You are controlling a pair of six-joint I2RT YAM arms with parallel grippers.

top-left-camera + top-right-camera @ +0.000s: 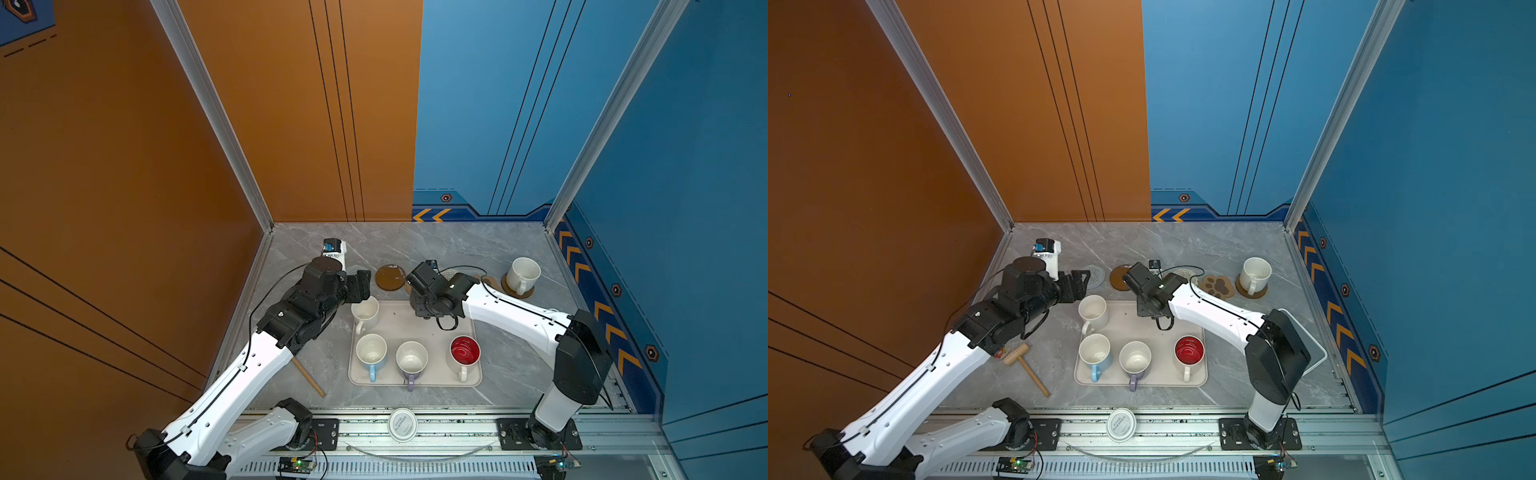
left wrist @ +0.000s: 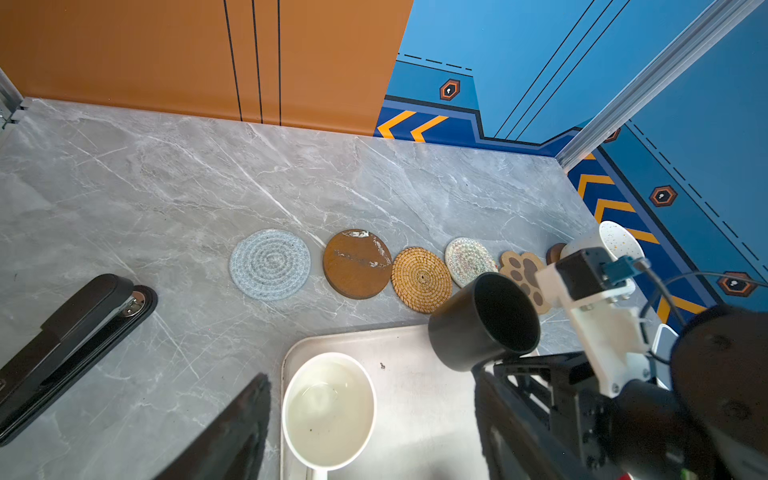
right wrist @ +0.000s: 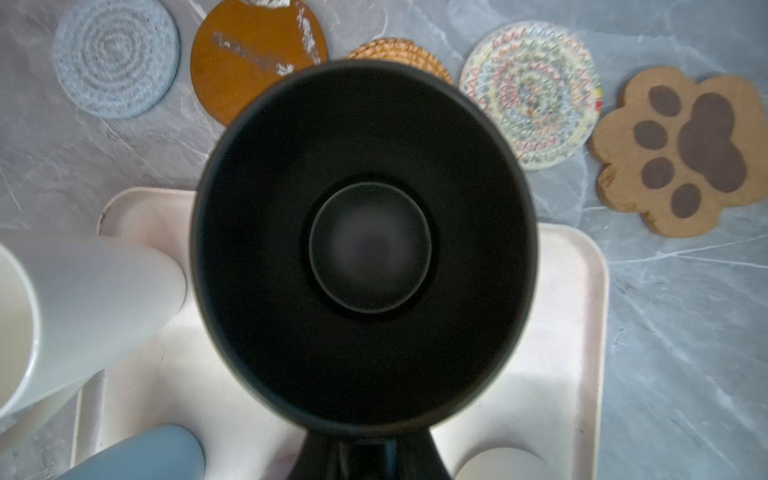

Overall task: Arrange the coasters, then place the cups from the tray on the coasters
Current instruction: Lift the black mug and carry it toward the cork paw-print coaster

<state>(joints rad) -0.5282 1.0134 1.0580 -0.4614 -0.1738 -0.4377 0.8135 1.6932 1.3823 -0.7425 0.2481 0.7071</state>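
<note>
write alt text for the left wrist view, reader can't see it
The right gripper holds a black mug, tilted, over the far edge of a cream tray where a white mug stands. Beyond it five bare coasters line the grey marble table: grey-blue woven, brown disc, tan rattan, whitish woven, paw-shaped. A speckled mug stands past the row's end.

Far-left coaster (image 2: 270, 264): grey-blue rings
Disc coaster (image 2: 357, 264): brown, white scuffs
Paw coaster (image 3: 681, 151): tan, dark pads
Near-right mug (image 1: 464, 351): white, red inside
Tray (image 1: 395, 324): cream
Table (image 1: 511, 365): grey marble
</note>
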